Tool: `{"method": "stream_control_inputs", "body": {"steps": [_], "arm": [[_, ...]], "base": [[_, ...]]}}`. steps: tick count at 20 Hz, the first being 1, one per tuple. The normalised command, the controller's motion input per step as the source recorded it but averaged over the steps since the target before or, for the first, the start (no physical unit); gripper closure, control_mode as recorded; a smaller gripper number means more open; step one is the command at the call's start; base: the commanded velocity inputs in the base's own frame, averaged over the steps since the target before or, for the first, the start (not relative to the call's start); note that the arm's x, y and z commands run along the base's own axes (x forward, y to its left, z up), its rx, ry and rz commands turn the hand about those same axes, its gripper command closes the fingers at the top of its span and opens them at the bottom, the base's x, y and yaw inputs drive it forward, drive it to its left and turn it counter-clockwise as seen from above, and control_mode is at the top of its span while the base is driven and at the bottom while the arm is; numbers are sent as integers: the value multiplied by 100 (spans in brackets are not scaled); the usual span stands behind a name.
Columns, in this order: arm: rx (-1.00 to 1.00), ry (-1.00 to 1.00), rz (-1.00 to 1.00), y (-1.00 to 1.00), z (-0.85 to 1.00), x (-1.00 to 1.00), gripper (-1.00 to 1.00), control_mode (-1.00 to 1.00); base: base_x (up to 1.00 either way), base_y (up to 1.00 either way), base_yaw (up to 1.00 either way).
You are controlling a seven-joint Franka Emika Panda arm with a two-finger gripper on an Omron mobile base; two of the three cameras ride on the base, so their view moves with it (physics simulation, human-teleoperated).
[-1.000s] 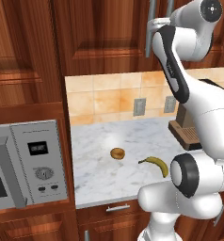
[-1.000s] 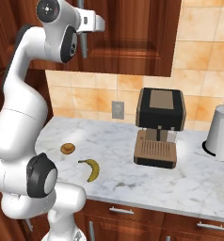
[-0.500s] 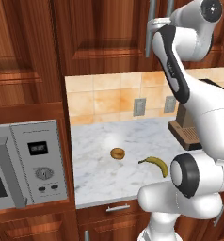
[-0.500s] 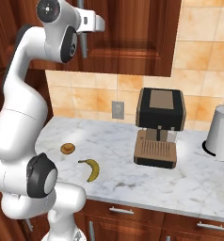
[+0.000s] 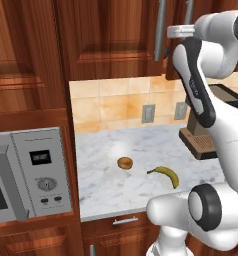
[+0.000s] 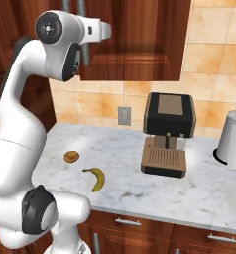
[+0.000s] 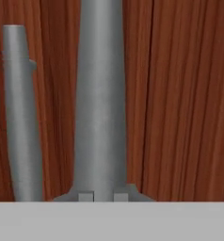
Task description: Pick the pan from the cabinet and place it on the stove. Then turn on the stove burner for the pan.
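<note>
**Gripper at the cabinet door handle**

In the hand view the gripper [image 7: 100, 195] sits right up against a steel bar handle [image 7: 100, 94], which runs up the middle of the picture from just between the two finger tips. Only the very ends of the tips show, one on each side of the bar's foot, so close together that the bar appears pinched between them; the jaws are all but pressed together on it. A second bar handle [image 7: 20, 113] stands just to its left, parallel, against the same reddish wood.

From the base cameras, the hand is raised to the front of the cabinet [image 5: 116, 40], at the height of the bar handles near the meeting edge of two doors. The arm reaches up from the base, bends sharply at the elbow and points its wrist at the door. The right-hand door looks partly open. The pan is not to be seen, and the cabinet interior is hidden.

Below the cabinet lies a marble counter [image 5: 141, 145]. On it, nearer the left, are a small round brown item [image 5: 124, 163] and, just right of it and closer to the front edge, a banana [image 5: 166, 175]. Further right stands a dark coffee machine [image 6: 168, 134], and at the far right a white paper towel roll [image 6: 233, 139]. A microwave [image 5: 26, 175] is built in at the left of the counter.
</note>
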Motion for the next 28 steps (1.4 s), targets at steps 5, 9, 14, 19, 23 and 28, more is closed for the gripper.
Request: {"method": "stream_control_inputs", "body": {"steps": [5,9,14,19,23,28], "arm": [[0,-12,0,-45,0,-41,100,-100],[0,0,0,-53,0,-30,100,-100],[0,0,0,-57,0,-27,100,-100],[0,0,1,-75,0,-41,100,-100],[0,0,0,-77,-1,-38,100,-100],[0,0,0,-72,-10,-27,100,-100]], "base": [[0,0,0],[0,0,0],[0,0,0],[0,0,0],[0,0,0],[0,0,0]]}}
